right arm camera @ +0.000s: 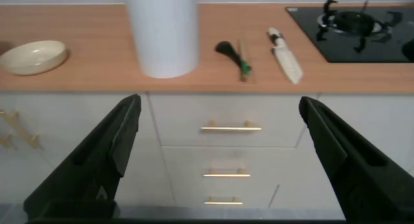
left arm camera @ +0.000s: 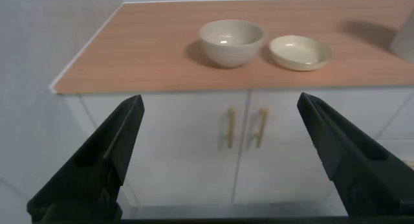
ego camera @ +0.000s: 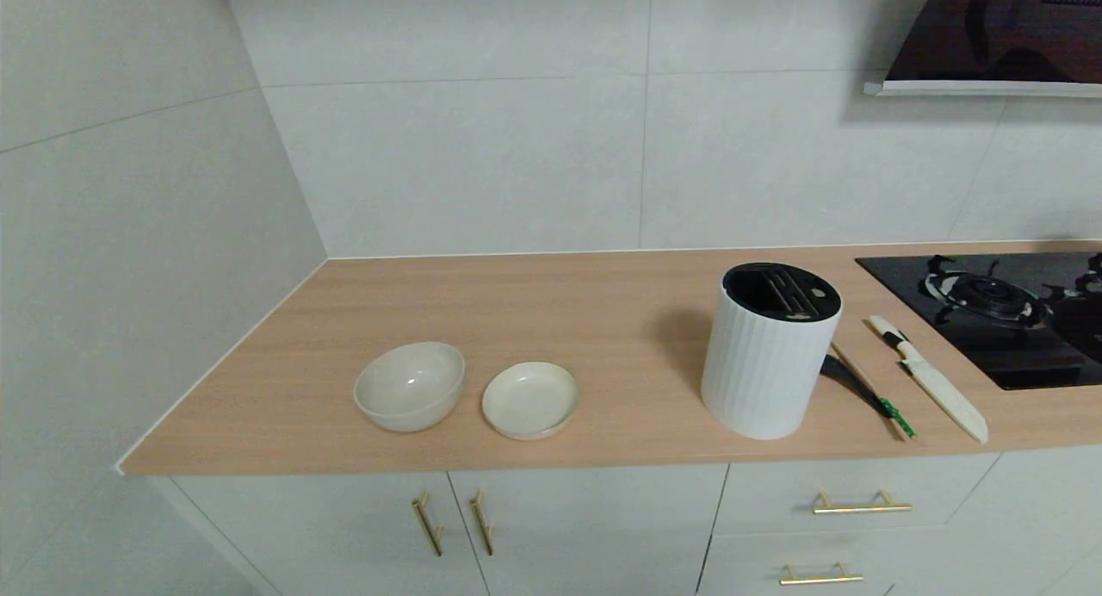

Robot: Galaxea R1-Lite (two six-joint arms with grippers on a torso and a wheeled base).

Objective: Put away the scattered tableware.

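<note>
The wooden countertop (ego camera: 603, 294) spans the middle of the head view, with white cabinets (ego camera: 603, 527) below it and a black gas hob (ego camera: 990, 320) set in at its right edge. Both arms hang in front of the cabinet doors. The left gripper (left arm camera: 220, 98) is spread wide and holds nothing, and so is the right gripper (right arm camera: 220, 100). A white ribbed utensil holder (ego camera: 766, 355) stands upright right of centre. At lower centre-left a pale bowl (ego camera: 410, 385) sits just beside a shallow dish (ego camera: 529, 398), near the counter's front edge. A white-bladed knife (ego camera: 934, 381) lies between the holder and the hob. A black utensil (ego camera: 848, 379) with a green end lies against the holder's right side.
</note>
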